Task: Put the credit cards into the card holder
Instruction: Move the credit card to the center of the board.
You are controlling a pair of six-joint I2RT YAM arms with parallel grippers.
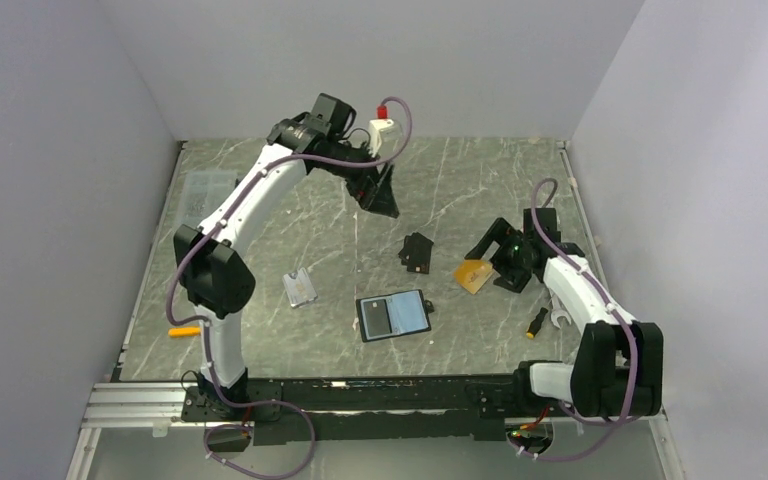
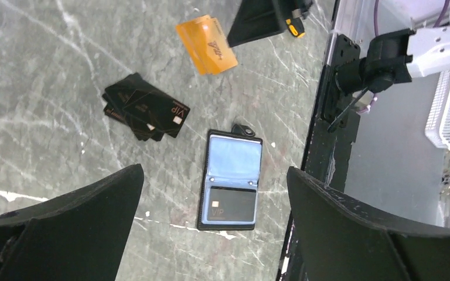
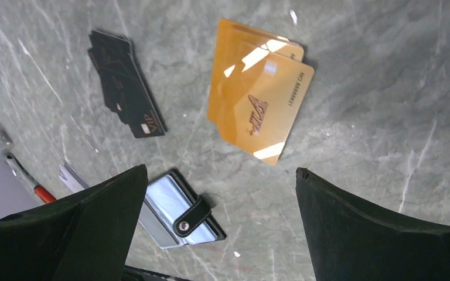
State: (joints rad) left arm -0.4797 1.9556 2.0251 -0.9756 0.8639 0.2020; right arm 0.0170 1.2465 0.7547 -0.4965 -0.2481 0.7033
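The card holder (image 1: pixel 393 315) lies open and flat near the table's front middle. One black card (image 2: pixel 232 205) sits in one of its clear pockets (image 2: pixel 233 157). A fanned pile of black credit cards (image 1: pixel 416 252) lies behind it, and orange ones (image 1: pixel 474 275) lie to its right. My left gripper (image 1: pixel 378 205) hangs open high over the far middle of the table, holding nothing, with the holder (image 2: pixel 231 178) showing far below between its fingers. My right gripper (image 1: pixel 495 262) is open and empty just beside the orange cards (image 3: pixel 258 93). The black cards (image 3: pixel 126 91) and the holder's snap tab (image 3: pixel 190 216) show in the right wrist view.
A small fanned pile of silver-white cards lies left of the holder. A clear plastic box (image 1: pixel 205 192) stands at the far left, and an orange marker (image 1: pixel 184 331) lies at the front left. A yellow-handled tool (image 1: pixel 537 322) and a wrench (image 1: pixel 560 320) lie by the right arm.
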